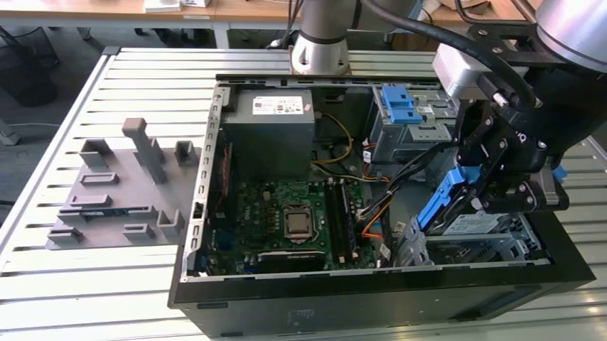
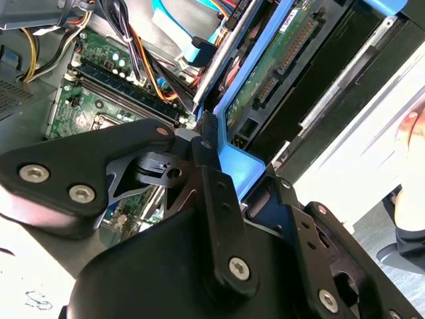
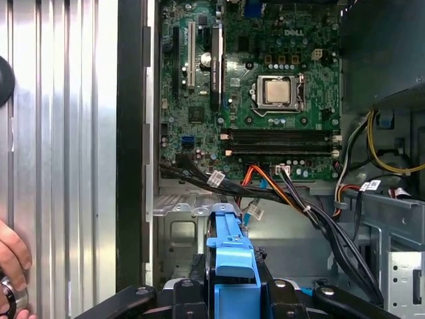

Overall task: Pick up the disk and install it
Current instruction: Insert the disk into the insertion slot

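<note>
- Over the drive cage (image 1: pixel 493 245) at the case's (image 1: pixel 379 298) front corner, exterior view's right: the disk (image 1: pixel 444 202) hangs tilted on edge, blue frame up, above the bay.
- Gripper (image 1: pixel 488 186) clamped on the disk's blue frame, seen in both wrist views (image 3: pixel 232 256) (image 2: pixel 229 169).
- Motherboard (image 1: pixel 284 220) and cables (image 3: pixel 292 199) just beside.
- A hand (image 3: pixel 10 256) rests on the table (image 1: pixel 142 78).

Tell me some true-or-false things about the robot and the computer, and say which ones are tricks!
1. The gripper is holding the disk. True.
2. The disk lies flat on the grey holder beside the computer. False: it is tilted on edge over the open computer case.
3. The computer's side cover is off, so the green motherboard shows. True.
4. The disk's frame is red. False: it is blue.
5. The grey holder sits inside the case. False: it is on the slatted table.
</note>
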Robot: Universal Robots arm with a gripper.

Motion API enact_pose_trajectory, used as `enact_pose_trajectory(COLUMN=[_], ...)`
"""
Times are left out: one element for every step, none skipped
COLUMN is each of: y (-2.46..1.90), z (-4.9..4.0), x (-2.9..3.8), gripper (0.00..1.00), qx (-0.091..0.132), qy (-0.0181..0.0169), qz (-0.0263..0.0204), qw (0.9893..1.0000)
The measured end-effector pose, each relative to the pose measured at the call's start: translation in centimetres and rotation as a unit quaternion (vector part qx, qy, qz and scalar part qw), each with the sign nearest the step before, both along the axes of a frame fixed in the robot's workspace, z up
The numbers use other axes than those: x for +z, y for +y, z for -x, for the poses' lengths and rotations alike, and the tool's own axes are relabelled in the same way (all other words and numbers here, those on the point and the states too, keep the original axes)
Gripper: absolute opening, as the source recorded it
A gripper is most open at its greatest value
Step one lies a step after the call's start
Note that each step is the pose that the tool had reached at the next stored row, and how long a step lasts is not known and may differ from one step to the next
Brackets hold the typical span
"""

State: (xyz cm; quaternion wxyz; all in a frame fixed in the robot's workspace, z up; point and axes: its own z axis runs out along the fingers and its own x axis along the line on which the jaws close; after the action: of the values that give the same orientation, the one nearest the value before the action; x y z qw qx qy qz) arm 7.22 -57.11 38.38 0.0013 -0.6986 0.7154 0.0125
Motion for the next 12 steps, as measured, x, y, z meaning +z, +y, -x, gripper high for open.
enact_pose_trajectory(y=[0.00,0.00,0.00,0.00,0.00,0.00,0.00,0.00,0.00,0.00,0.00,0.00], z=[0.00,0.00,0.00,0.00,0.00,0.00,0.00,0.00,0.00,0.00,0.00,0.00], x=[-0.08,-0.16,-0.24,-0.32,-0.40,-0.48,-0.56,-0.64,-0.73,-0.81,-0.89,-0.98], gripper=[0.36,0.36,0.36,0.36,0.36,0.36,0.36,0.36,0.36,0.36,0.36,0.36], qx=[0.000,0.000,0.000,0.000,0.000,0.000,0.000,0.000,0.000,0.000,0.000,0.000], qy=[0.0000,0.0000,0.0000,0.0000,0.0000,0.0000,0.0000,0.0000,0.0000,0.0000,0.0000,0.0000], qz=[0.0000,0.0000,0.0000,0.0001,0.0000,0.0000,0.0000,0.0001,0.0000,0.0001,0.0001,0.0000], qw=[1.0000,1.0000,1.0000,1.0000,1.0000,1.0000,1.0000,1.0000,1.0000,1.0000,1.0000,1.0000])
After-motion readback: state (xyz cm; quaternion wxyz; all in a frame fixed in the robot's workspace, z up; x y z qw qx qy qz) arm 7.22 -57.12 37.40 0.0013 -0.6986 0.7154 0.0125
